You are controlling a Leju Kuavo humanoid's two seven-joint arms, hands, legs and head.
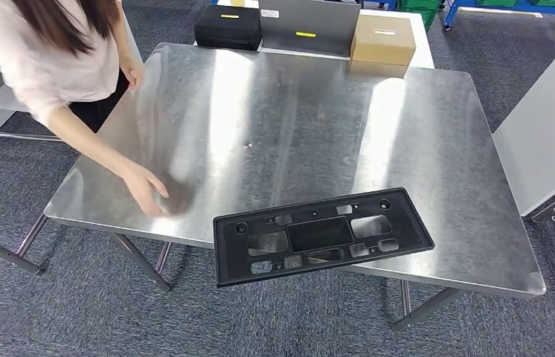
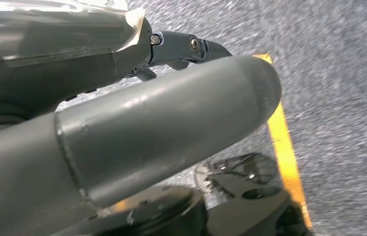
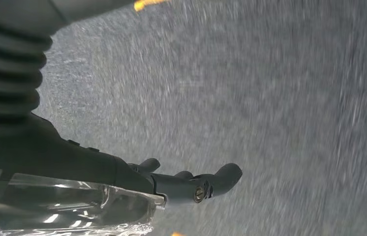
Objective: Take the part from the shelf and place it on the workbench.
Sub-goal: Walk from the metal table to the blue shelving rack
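1. From the head camera I am seeing the black plastic mounting frame (image 1: pixel 323 235), a flat rectangular part with cut-outs and a solid panel at its centre, lying over the near edge of the stainless-steel workbench (image 1: pixel 297 126).
2. Its long axis is running from about 8 o'clock to 2 o'clock: the left end is hanging lower and nearer me, past the bench edge and over the grey carpet (image 1: pixel 51 312), while the right end is sitting higher, over the steel top. The face with the cut-outs is pointing upward.
3. I cannot tell whether the frame is resting on the bench or is held from beneath.
4. My left hand (image 2: pixel 137 132) is showing in the left wrist camera as a thick grey thumb stretched out over carpet and a yellow floor line (image 2: pixel 285 147); darker fingers (image 2: pixel 191 46) are lying alongside something clear and glossy. I cannot tell whether that hand is gripping anything.
5. My right hand (image 3: pixel 162 179) is showing dark fingers (image 3: pixel 221 179) lying fairly straight against a clear glossy edge, over blurred carpet; its grip I also cannot tell.
6. A person (image 1: pixel 59 52) at 10 o'clock is leaning over the bench, one hand (image 1: pixel 146 190) moving above the steel near the front left corner.
7. At 12 o'clock, beyond the bench, a black case (image 1: pixel 228 26), a grey panel (image 1: pixel 308 22) and a cardboard box (image 1: pixel 383 39) are standing in a row.
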